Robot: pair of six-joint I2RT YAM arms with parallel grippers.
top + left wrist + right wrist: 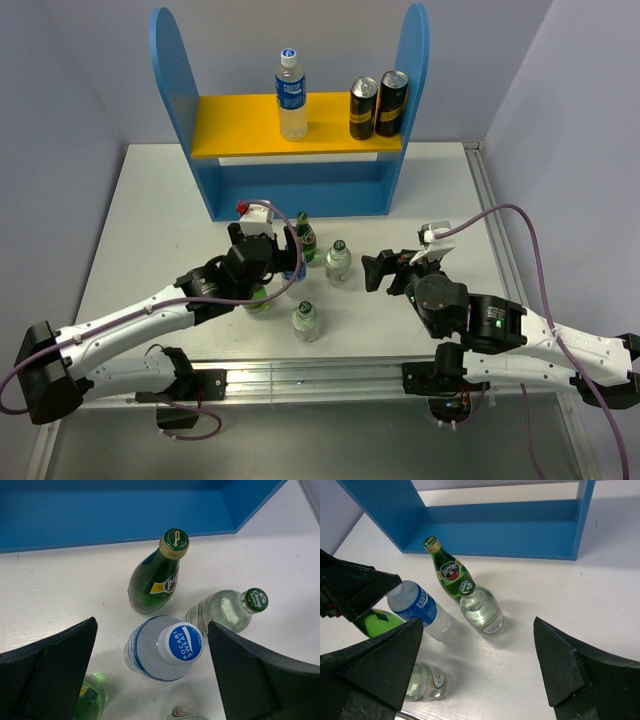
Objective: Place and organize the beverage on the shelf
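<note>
Six small bottles and two cans, seen from above, with a blue two-level shelf point(300, 190) at the far side of a white desk point(150, 220). One clear bottle with a blue label point(291, 95) stood upright on the shelf's yellow upper board point(235, 125), left of centre. Two black-and-gold cans point(363, 110) stood side by side toward the board's right end. The other five bottles stood in a loose cluster on the desk in front of the shelf's blue base. Nearest the shelf was a dark green glass bottle point(155, 577) with a gold-collared cap and a yellow-and-red label. Just in front of it stood the second blue-labelled bottle point(165, 647), its white cap printed blue, and beside that a short clear bottle point(225, 610) with a dark green cap. Farther from the shelf were the second green bottle point(377, 622), partly hidden under the left arm, and the second short clear bottle point(306, 321). The left claw point(152, 630) hung over the second blue-labelled bottle, fingers spread wide on either side, not gripping it. The right claw point(383, 270) also gaped wide and held nothing, right of the cluster
</note>
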